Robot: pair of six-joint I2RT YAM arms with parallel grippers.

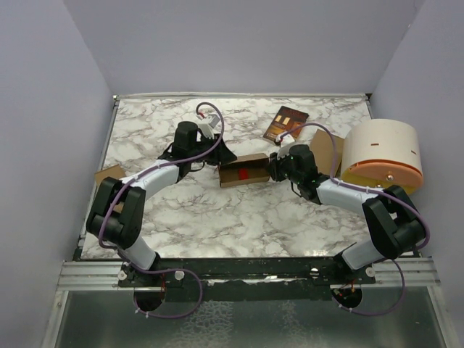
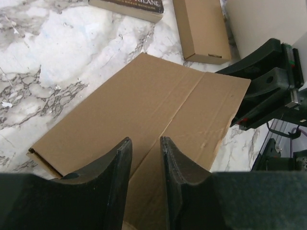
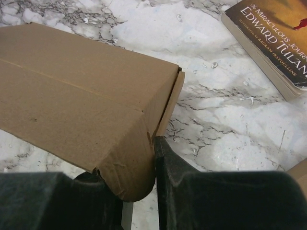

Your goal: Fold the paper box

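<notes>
Black fingers [image 2: 100,191] of the left gripper [image 2: 145,143] fill the bottom of its wrist view. They stand a narrow gap apart over one end of the paper box [image 2: 144,100], and I cannot tell whether they pinch any cardboard. From above, the paper box [image 1: 243,172] lies near the middle of the marble worktop [image 1: 217,225], somewhat closer to the far edge than to the near one. Its long axis runs roughly parallel to that far edge, with the right end turned slightly farther away. The left gripper [image 1: 217,156] is at its left end and the right gripper [image 1: 274,168] at its right end, so the box lies between the two. At the right end, a rounded tab of the paper box [image 3: 72,91] sits between the fingers of the right gripper [image 3: 129,163], pressed against the inner face of one finger [image 3: 216,191]; that gripper is not yet clamped on the tab. The box is plain tan cardboard with no print. A straight crease runs along its broad panel, a thin side wall is folded at the corner, and a red patch shows in its upward open face. A dark reddish book [image 1: 285,123] lies toward the far right, well apart from the box. A round white drum with an orange band [image 1: 382,152] stands by the right edge, with another flat cardboard piece [image 1: 322,148] just beside it.
</notes>
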